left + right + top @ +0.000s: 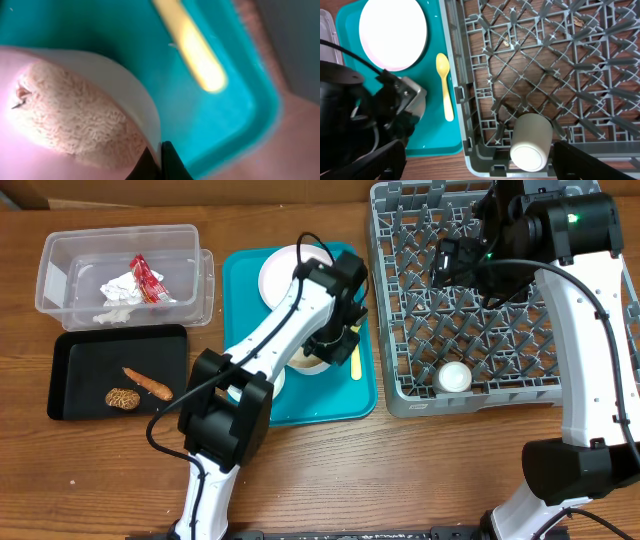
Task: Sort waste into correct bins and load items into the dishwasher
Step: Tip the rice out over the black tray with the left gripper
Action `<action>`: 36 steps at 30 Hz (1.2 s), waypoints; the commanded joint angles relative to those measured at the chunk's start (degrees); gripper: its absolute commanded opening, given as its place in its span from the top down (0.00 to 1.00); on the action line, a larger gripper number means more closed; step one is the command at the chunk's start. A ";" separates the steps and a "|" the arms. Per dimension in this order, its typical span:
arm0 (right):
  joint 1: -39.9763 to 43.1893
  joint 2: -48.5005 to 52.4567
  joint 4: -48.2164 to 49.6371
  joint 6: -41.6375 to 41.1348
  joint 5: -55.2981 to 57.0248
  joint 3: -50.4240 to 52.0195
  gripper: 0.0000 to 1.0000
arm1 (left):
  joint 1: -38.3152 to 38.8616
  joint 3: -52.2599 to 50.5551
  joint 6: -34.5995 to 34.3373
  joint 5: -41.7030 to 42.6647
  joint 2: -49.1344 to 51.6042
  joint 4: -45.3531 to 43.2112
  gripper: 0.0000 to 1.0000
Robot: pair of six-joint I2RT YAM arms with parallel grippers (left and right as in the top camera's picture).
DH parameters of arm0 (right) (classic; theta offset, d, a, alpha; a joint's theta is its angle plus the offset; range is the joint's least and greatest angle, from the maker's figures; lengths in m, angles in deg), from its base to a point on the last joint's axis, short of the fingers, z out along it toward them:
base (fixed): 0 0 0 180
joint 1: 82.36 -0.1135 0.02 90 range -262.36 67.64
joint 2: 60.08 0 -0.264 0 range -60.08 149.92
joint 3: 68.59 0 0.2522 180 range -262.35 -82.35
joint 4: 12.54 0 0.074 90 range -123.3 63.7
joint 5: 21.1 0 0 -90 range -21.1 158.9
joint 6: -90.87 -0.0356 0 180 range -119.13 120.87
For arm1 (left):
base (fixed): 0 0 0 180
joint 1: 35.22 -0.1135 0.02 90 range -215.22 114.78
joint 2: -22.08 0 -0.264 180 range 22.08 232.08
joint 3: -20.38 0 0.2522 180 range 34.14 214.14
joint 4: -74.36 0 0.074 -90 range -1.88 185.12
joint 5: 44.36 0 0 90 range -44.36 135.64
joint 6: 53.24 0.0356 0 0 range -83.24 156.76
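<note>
My left gripper (330,345) is above the teal tray (300,412). In the left wrist view its fingers (160,161) are shut on the rim of a pinkish bowl (75,115), of which only a small part shows from overhead (312,366). The yellow spoon (356,358) (192,47) (444,85) lies beside it on the tray. The pale pink plate (290,272) (393,32) is at the tray's far end. My right gripper (455,255) (480,165) is open and empty above the grey rack (400,395). A white cup (453,377) (532,141) lies in the rack's near corner.
The clear tub (60,275) holds a napkin (118,288), a red-and-white wrapper (150,280) and rice (108,315). The black tray (80,350) holds the carrot-like stick (148,383) and a brown lump (122,397). The left arm (365,115) shows in the right wrist view.
</note>
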 commanded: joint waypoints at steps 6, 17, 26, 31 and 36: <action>-0.28 -0.13 -0.44 0.24 -0.33 -0.72 0.04 | -3.98 23.63 0.79 9.07 0.17 15.21 0.96; -0.28 -0.13 -1.05 0.24 -0.33 -0.72 0.04 | -26.49 34.03 7.13 24.13 -1.36 23.37 0.96; -0.28 -0.13 -1.44 0.24 -0.31 -0.72 0.04 | -40.09 30.82 8.90 29.92 -3.87 23.37 0.96; -0.28 -0.13 -1.40 0.24 -0.31 -0.72 0.04 | -43.32 24.57 13.62 30.75 -8.87 23.37 0.96; -0.28 -0.13 -1.16 0.22 -0.33 -0.72 0.04 | -49.09 15.58 17.49 31.56 -12.55 23.34 0.96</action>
